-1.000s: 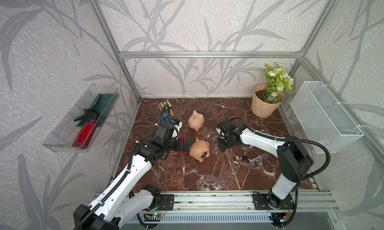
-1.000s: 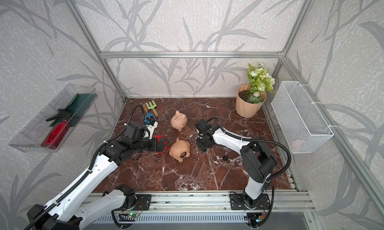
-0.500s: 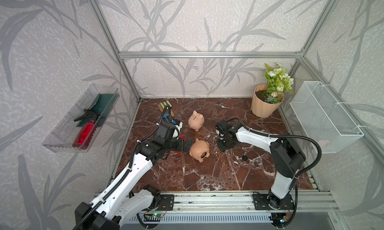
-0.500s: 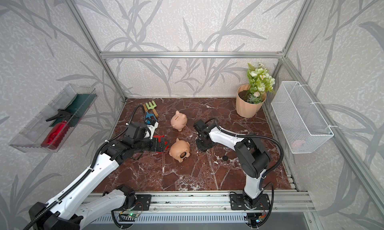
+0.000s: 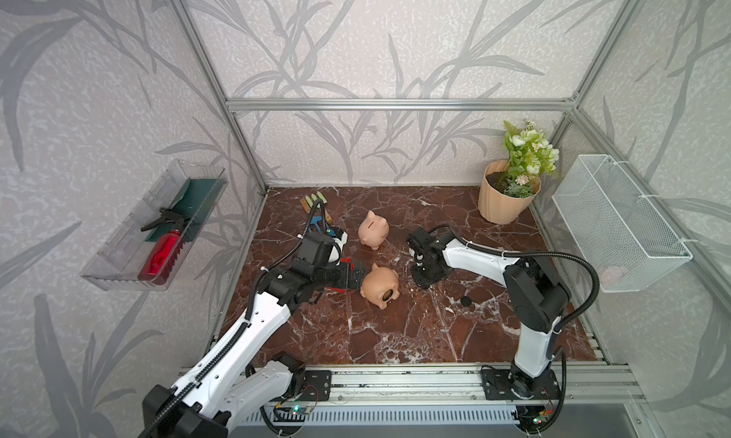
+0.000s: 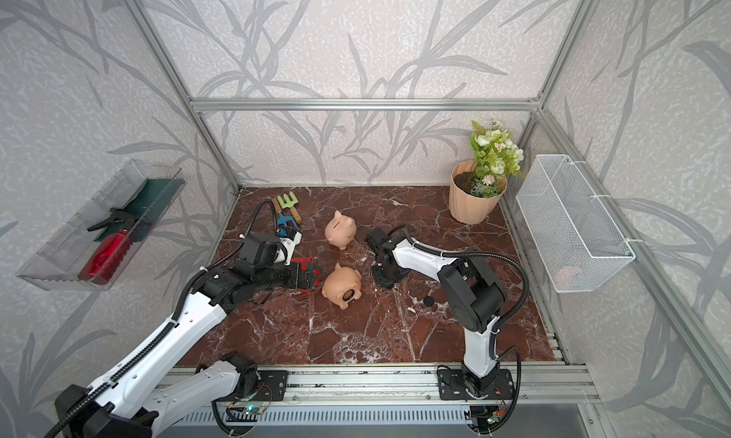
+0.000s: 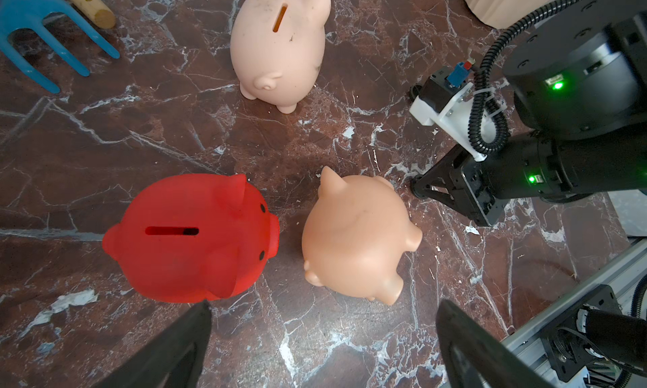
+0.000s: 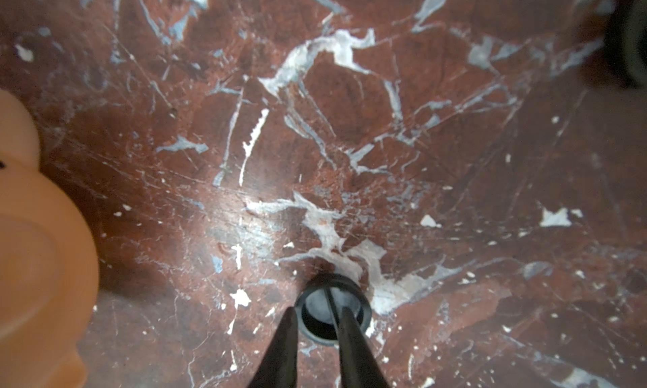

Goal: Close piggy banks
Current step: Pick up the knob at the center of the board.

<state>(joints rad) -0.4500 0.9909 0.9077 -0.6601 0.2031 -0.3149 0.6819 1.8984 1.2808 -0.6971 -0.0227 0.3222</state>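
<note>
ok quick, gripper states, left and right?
Left gripper: open, holding nothing.
Right gripper: narrowly apart at the black plug; grip cannot be told.

White arm links point(image 5: 474, 258), black joints point(image 5: 534, 297), ribbed black cables point(image 5: 593, 282), green lights point(image 7: 555, 85), dark tapered fingers point(image 7: 168, 351)

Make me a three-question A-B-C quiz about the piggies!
1. Where is the bright red plastic piggy bank? A in a far corner; B beside the tipped peach-tan plastic piggy bank; C at the front edge.
2. How many peach-tan piggy banks are there? A one; B two; C three.
3. How is the left pincer? A wide open; B squeezed shut; C gripping a pig.
Answers: B, they sit close together; B, the tipped one plus an upright peach-tan piggy bank; A, its fingers stand far apart.
</note>
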